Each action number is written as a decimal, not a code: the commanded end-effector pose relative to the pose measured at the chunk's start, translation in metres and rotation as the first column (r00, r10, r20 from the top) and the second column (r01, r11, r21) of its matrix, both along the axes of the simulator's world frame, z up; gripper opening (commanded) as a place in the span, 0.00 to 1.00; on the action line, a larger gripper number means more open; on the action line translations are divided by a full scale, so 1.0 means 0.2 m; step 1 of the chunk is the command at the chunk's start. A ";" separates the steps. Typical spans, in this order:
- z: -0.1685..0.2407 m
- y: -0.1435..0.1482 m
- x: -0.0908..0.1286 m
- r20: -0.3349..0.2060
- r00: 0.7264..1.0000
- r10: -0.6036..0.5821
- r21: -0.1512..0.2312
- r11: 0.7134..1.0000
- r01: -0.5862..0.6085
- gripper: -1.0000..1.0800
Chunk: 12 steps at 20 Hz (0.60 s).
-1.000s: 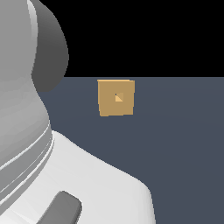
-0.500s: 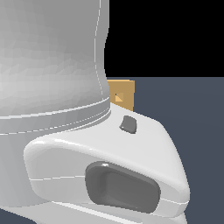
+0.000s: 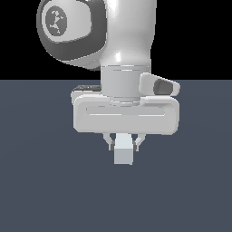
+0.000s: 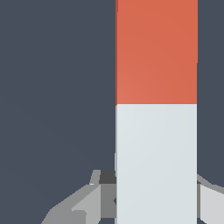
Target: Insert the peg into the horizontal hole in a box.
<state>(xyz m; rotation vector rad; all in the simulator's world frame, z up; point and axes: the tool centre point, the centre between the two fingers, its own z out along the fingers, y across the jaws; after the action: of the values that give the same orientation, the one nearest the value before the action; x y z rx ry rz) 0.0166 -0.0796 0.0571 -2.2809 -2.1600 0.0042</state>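
I have the gripper [image 3: 123, 144] clamped on the pale grey end of the long red-orange square peg [image 4: 156, 109], leaving its red length free ahead for insertion.

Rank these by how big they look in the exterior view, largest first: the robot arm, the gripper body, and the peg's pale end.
1. Robot arm: largest, though nearness to the camera may inflate it.
2. Gripper body, the wide white bar above the fingers.
3. Peg: smallest; only its pale end shows between the fingers.
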 end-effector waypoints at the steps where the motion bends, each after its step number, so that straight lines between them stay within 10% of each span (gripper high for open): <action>1: 0.05 0.23 0.07 0.002 0.998 0.055 0.000 0.998 -0.055 0.00; 12: 0.17 0.85 0.21 0.002 0.978 0.207 0.001 0.978 -0.207 0.00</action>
<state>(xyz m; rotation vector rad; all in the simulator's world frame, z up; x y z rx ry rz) 0.0555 0.0813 0.0888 -2.0564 -2.3736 0.0015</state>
